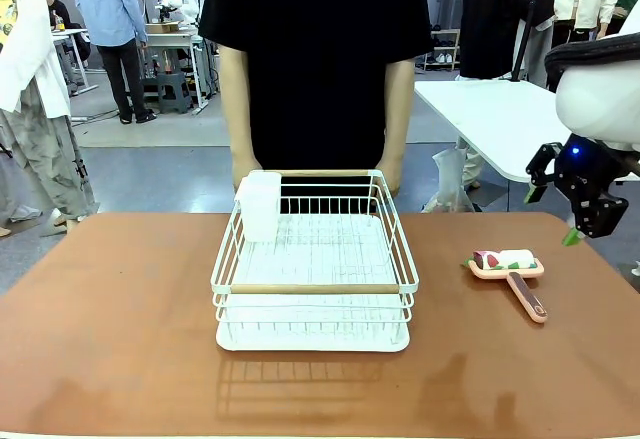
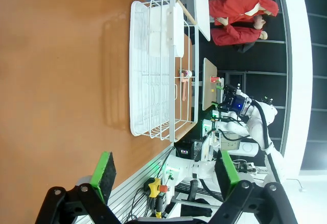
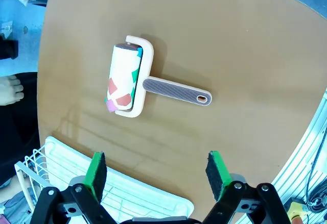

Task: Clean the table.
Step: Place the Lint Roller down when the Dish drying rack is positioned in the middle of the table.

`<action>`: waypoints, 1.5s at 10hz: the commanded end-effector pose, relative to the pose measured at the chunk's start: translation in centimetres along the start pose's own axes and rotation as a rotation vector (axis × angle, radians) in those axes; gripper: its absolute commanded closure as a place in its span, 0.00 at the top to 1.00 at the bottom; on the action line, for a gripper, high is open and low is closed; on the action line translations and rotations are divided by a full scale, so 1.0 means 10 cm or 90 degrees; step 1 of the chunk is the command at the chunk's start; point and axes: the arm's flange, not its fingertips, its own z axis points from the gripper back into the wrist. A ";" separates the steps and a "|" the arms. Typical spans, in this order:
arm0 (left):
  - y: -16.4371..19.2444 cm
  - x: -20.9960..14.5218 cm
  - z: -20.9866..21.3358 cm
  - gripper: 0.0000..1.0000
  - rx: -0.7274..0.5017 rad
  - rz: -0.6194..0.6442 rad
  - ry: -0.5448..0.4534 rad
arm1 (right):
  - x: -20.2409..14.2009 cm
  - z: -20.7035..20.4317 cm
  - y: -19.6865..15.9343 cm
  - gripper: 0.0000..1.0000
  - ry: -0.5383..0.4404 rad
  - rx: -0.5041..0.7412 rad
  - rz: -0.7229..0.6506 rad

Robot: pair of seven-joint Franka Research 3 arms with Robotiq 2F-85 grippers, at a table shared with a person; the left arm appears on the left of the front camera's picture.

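- Currently, the terracotta table (image 1: 120,329) is seen spanning the foreground, with a white wire dish rack (image 1: 314,264) at its middle and a lint roller (image 1: 508,267) near its right edge, towards the far right corner.
- The right gripper (image 1: 572,204) is held above the table's right edge with its jaws spread wide and nothing between them; the same spread is seen in the right wrist view, where the green pads (image 3: 95,173) frame bare tabletop just short of the roller.
- The left gripper (image 2: 166,175) is also seen spread and empty, hanging off the near left side of the table.
- A miss is judged possible if the right gripper is lowered straight down: the roller's handle (image 3: 176,91) lies ahead of the pads, not between them, so only the tabletop would be met.
- The handle is slim and lies flat on the surface, so fingertips may be driven into the table, or the handle may be skidded away on the glossy top.
- If the sticky roll (image 3: 123,77) is gripped instead of the handle, the paper may be stuck to the pads or crushed.
- The roller may be pushed off the right edge, which is near, by a sideways nudge.
- The rack's corner sits near the pads in the right wrist view, so it may be clipped during a swing.
- A person's hands (image 1: 243,171) are rested at the rack's far rim; a reach across the middle could be brought close to them.
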 end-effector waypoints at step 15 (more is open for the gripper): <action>-0.02 0.00 0.03 1.00 0.004 -0.004 -0.005 | -0.02 0.01 0.01 1.00 -0.002 0.004 0.002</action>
